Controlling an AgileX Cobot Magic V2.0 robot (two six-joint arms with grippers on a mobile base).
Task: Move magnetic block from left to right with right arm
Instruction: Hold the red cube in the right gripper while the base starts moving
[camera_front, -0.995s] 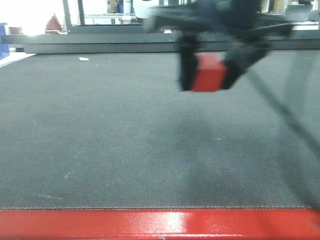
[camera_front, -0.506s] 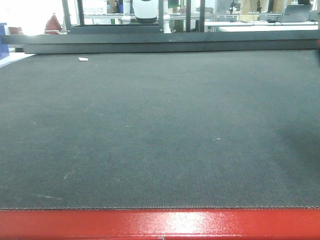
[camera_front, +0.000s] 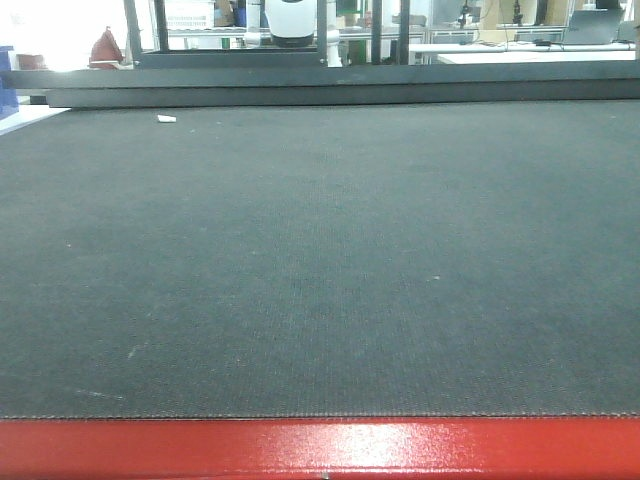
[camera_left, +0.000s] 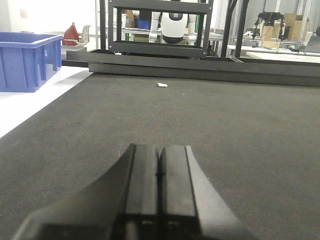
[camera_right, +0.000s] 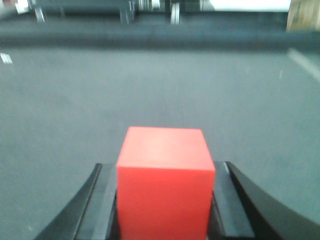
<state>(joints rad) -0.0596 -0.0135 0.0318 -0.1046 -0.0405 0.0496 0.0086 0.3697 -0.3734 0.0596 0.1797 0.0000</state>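
While left jaws lie pressed together, right jaws clamp the magnetic block (camera_right: 165, 172) level.

Evenly, softly lit across the dark mat (camera_front: 320, 260). White glare patch on the red front rail (camera_front: 340, 447); blown-out brightness beyond the far left corner. Crisp in the left wrist view. Hazy and smeared throughout the right wrist view, red cube (camera_right: 165, 182) soft-edged.

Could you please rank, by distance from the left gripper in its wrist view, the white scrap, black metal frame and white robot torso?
1. White scrap, on the mat ahead.
2. Black metal frame, past the mat.
3. White robot torso, behind it.
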